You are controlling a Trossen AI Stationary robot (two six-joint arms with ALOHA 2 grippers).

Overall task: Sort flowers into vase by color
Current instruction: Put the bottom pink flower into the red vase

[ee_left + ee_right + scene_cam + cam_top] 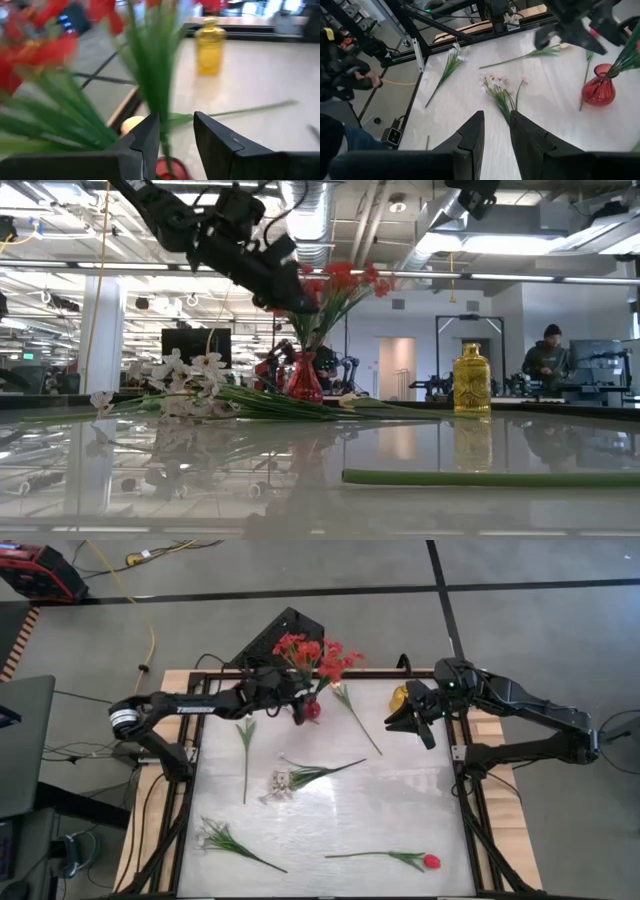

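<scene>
Two left fingers (150,145) slightly parted around a green stem (161,120) above red vase (310,710), right fingers (472,137) narrowly apart, empty

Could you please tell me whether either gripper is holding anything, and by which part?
Nothing is clearly held. The left gripper straddles a thin green stem above the red glass vase; the right gripper is empty.

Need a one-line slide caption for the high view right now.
Left gripper open above the red glass vase of red flowers; right gripper waits beside the yellow glass vase.
</scene>
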